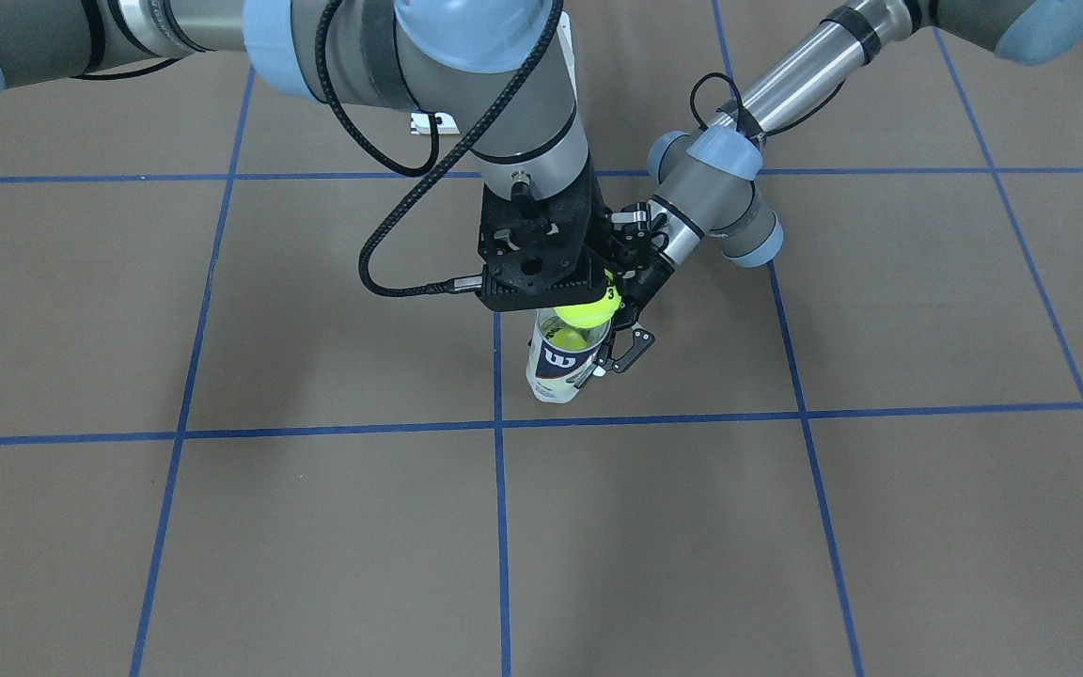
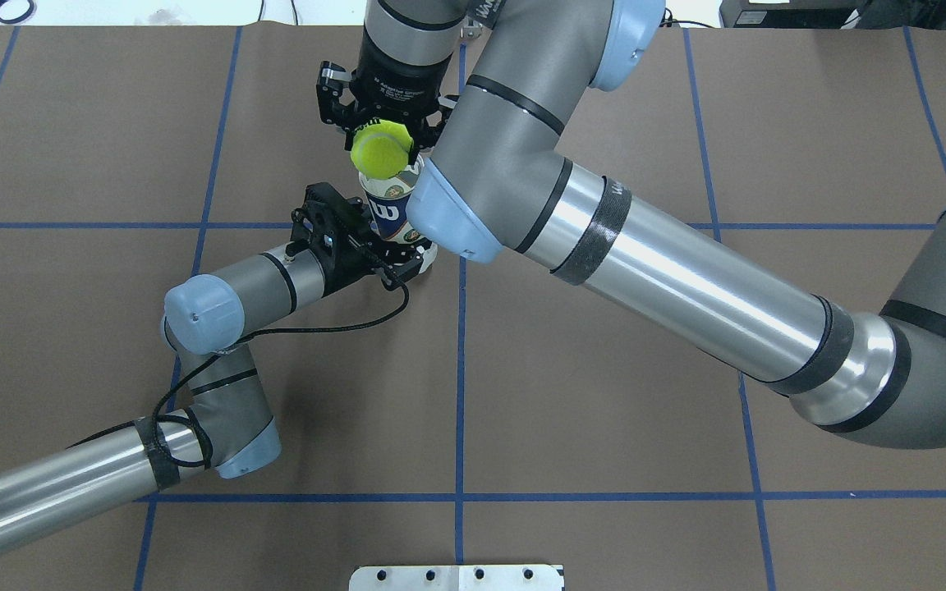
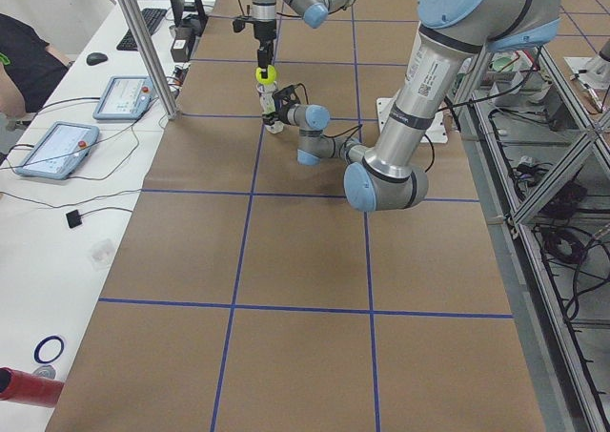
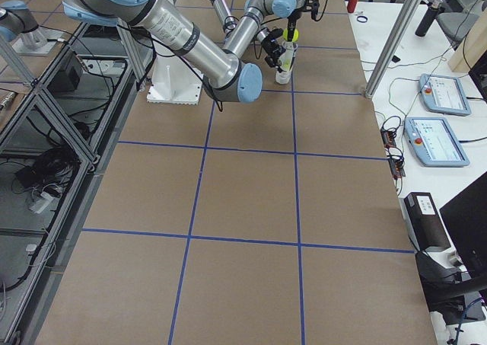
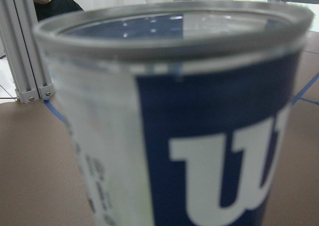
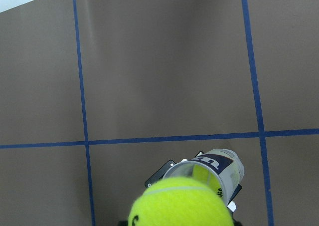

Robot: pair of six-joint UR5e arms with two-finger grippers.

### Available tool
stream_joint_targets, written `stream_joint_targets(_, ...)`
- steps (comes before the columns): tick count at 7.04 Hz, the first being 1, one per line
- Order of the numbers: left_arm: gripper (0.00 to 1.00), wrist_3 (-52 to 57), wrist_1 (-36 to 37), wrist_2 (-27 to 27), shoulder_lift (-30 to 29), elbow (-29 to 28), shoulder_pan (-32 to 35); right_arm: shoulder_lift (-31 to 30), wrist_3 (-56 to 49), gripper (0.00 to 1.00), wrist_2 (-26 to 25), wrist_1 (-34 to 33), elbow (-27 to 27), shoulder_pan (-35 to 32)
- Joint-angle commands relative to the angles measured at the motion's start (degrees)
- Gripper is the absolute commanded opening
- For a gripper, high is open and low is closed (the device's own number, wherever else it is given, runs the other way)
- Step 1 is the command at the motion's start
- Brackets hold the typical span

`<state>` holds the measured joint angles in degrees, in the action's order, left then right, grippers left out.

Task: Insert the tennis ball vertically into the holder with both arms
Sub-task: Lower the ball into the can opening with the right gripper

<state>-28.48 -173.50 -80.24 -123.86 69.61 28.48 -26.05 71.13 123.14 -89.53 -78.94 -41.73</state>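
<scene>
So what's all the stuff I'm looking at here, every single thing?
tennis ball: one, yellow-green, just over the holder's mouth.
second ball: one, yellow-green, down inside the holder.
holder: one, clear with a navy-and-white label, tilted above the table.
table: one, brown with blue grid lines.
white plate: one, at the table's near edge in the overhead view.
tablets: two, grey-blue, just off the table's side.
person: one, dark top, near the tablets.
left arm: one, grey and silver; its left gripper clasps the holder low down.
right arm: one, grey and silver; its right gripper is shut on the tennis ball.
</scene>
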Motion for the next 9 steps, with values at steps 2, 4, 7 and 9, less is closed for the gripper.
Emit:
stream_joint_targets(2, 0.77, 0.00, 0.00, 0.00, 0.03, 0.00, 0.00, -0.23, 0.06, 0.21, -0.27, -0.12, 0.54, 0.42)
stream_joint_targets(4, 0.77, 0.00, 0.00, 0.00, 0.03, 0.00, 0.00, 0.21, 0.76, 0.98, -1.31, -0.12, 0.54, -0.02)
stream_joint_targets(7, 0.77, 0.00, 0.00, 0.00, 0.03, 0.00, 0.00, 0.21, 0.94, 0.99, -1.41, -0.12, 0.46, -0.29)
stream_joint_targets(9, 0.77, 0.00, 0.00, 0.00, 0.03, 0.00, 0.09, 0.73, 2.76, 0.79, -1.50, 0.14, -0.16, -0.72)
